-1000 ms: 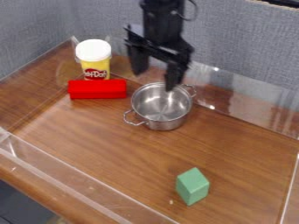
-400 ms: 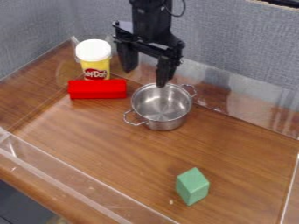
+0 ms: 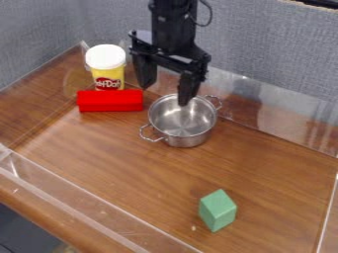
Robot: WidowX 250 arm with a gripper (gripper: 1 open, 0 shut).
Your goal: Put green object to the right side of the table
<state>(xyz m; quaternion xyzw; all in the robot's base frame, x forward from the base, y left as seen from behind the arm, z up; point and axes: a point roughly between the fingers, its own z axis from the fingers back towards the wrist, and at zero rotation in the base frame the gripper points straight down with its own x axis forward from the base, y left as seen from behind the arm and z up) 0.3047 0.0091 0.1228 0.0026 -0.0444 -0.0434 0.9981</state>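
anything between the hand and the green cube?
Yes: the steel pot sits just below the open hand; past it, bare table runs to the green cube, per the camera view.

We have one view only. It looks down at a steep slant from above the near edge of the table (image 3: 93, 148), which runs skewed across the frame, its near clear wall cutting from nine o'clock down toward six. We face the grey backdrop at twelve o'clock. The arm comes in from the top, its gripper (image 3: 168, 83) just above centre toward twelve. We sit fairly near: the tabletop fills nearly the whole frame, and its corners are cropped.
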